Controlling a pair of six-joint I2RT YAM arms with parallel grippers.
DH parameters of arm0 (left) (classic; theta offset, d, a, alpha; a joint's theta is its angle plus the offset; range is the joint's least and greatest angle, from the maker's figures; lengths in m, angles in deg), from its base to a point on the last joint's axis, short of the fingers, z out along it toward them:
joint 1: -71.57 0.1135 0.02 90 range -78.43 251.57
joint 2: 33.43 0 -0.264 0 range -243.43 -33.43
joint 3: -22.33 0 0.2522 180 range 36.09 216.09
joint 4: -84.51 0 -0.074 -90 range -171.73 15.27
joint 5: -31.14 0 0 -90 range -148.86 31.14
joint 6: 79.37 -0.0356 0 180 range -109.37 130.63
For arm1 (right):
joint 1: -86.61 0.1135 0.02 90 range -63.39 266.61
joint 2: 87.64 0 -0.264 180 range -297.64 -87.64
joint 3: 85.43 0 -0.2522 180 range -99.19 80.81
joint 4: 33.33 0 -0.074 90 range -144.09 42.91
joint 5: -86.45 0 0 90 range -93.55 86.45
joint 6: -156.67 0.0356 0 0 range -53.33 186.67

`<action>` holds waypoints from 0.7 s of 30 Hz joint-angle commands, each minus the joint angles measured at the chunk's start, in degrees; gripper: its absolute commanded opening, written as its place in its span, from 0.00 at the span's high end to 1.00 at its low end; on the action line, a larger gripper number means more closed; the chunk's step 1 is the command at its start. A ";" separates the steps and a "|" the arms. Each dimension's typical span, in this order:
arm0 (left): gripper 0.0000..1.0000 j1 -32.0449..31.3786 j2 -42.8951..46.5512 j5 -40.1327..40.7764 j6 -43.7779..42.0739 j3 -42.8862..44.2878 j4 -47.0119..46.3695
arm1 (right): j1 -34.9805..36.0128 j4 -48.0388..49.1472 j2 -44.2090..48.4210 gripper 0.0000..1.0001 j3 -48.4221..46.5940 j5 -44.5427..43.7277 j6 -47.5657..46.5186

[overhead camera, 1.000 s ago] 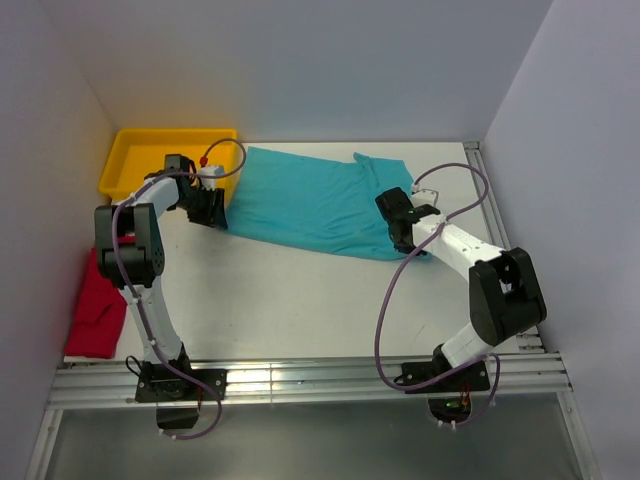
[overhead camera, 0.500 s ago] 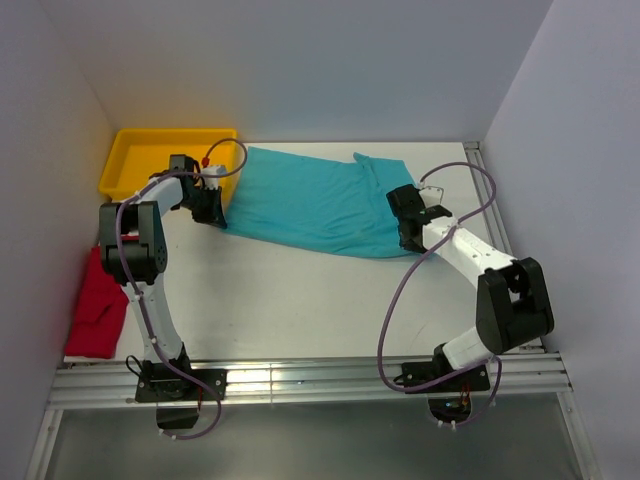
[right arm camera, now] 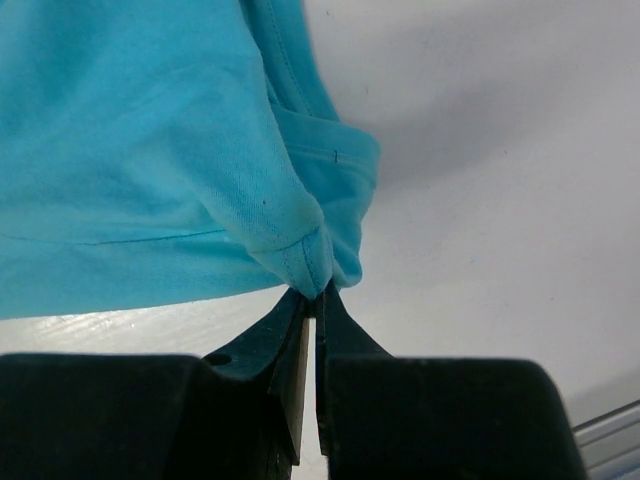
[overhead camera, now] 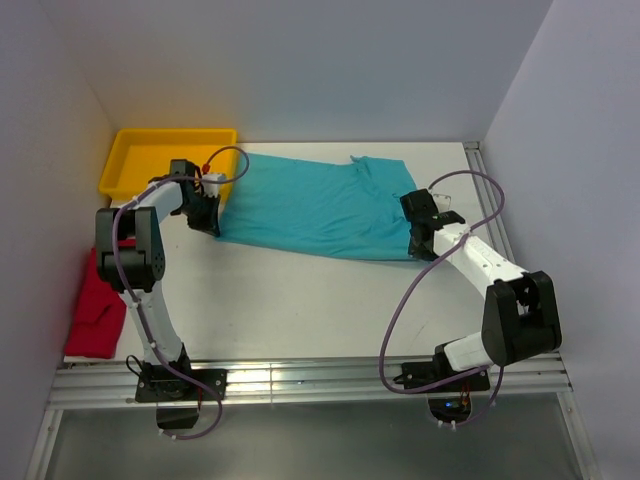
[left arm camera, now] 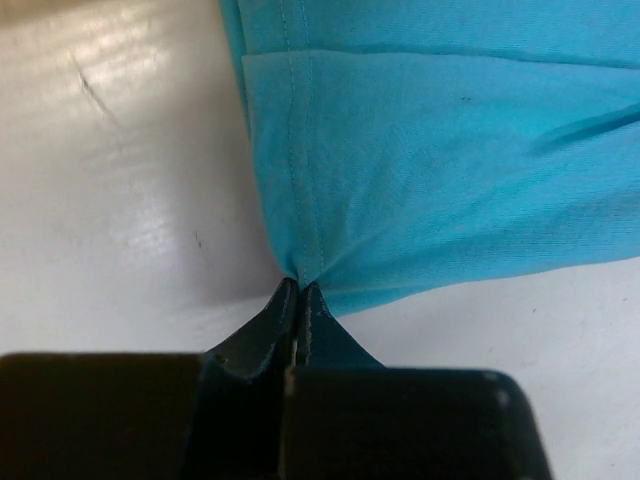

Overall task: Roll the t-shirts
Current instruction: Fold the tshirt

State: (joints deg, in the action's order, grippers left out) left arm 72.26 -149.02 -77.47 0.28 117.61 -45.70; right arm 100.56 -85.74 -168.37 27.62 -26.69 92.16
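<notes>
A teal t-shirt [overhead camera: 315,205] lies spread across the back of the table, stretched between both arms. My left gripper [overhead camera: 208,222] is shut on its left hem corner; the left wrist view shows the hem [left arm camera: 300,262] pinched at the tips of my left gripper [left arm camera: 300,287]. At the shirt's right end my right gripper [overhead camera: 421,240] is shut on a bunched fold [right arm camera: 315,262], which is squeezed at the tips of my right gripper [right arm camera: 318,294]. A red t-shirt [overhead camera: 96,305] lies crumpled at the table's left edge, beside the left arm.
A yellow tray [overhead camera: 124,160] stands in the back left corner, just behind the left gripper. Grey walls close in the table at the left, back and right. A metal rail [overhead camera: 300,380] runs along the near edge, where the arm bases sit.
My left gripper has shut on the teal shirt's left corner. The right gripper has drawn its end rightwards, and the shirt is now pulled out longer and flatter.
</notes>
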 commanded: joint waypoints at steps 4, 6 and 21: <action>1.00 0.45 4.84 6.21 -2.83 -4.69 3.52 | -0.42 -5.64 -0.39 1.00 -1.39 -0.07 -1.32; 1.00 0.54 5.81 6.74 -3.01 -5.57 3.52 | -0.42 -5.64 0.39 1.00 -1.04 0.98 -2.02; 1.00 2.48 7.31 9.91 -5.12 -8.30 3.96 | 5.29 -7.31 -9.79 1.00 -5.52 -2.60 -6.95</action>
State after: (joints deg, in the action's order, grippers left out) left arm 73.75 -142.44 -70.96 -2.45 109.39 -44.04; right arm 104.89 -91.71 -176.09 25.50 -24.24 87.05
